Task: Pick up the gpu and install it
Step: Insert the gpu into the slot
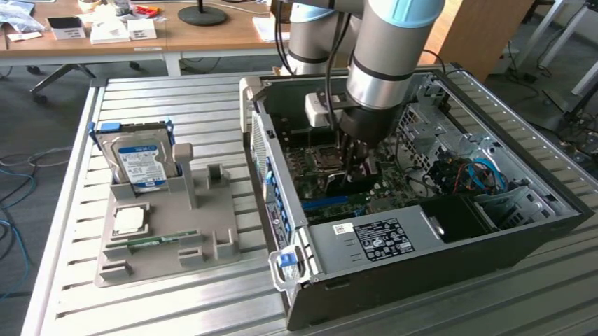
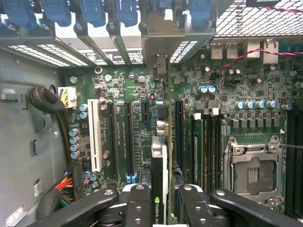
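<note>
The gpu (image 2: 159, 189) stands on edge over the motherboard (image 2: 222, 85): thin green board, dark cooler, silver bracket at one end.

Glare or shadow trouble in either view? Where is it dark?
Exterior view: light glares off the slatted table at that view's left; the computer case interior is shadowed under the arm, so the gripper reads dark. Wrist view: the motherboard is evenly lit, the perforated case panel washes out white, and the gpu held in the gripper shows edge-on without glare.
</note>
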Controlling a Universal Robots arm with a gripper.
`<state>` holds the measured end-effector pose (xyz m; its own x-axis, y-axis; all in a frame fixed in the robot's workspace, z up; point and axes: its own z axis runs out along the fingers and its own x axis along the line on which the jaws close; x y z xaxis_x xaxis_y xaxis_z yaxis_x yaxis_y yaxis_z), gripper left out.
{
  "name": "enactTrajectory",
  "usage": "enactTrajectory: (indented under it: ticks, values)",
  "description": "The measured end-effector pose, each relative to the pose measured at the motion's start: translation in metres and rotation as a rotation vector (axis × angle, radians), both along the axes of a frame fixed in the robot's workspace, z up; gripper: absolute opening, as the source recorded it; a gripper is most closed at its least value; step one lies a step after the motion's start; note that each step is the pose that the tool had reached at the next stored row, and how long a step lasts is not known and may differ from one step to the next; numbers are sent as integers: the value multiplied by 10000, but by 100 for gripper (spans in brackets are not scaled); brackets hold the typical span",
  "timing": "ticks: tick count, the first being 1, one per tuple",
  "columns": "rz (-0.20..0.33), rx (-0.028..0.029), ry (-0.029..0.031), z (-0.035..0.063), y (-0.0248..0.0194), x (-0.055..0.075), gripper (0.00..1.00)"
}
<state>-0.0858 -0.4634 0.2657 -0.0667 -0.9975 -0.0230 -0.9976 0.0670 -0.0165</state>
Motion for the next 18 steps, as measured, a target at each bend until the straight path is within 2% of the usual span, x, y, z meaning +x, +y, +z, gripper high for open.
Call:
enactTrajectory:
  ticks: [18]
  values:
    - [-2,0,-1,0,-10,-35,27]
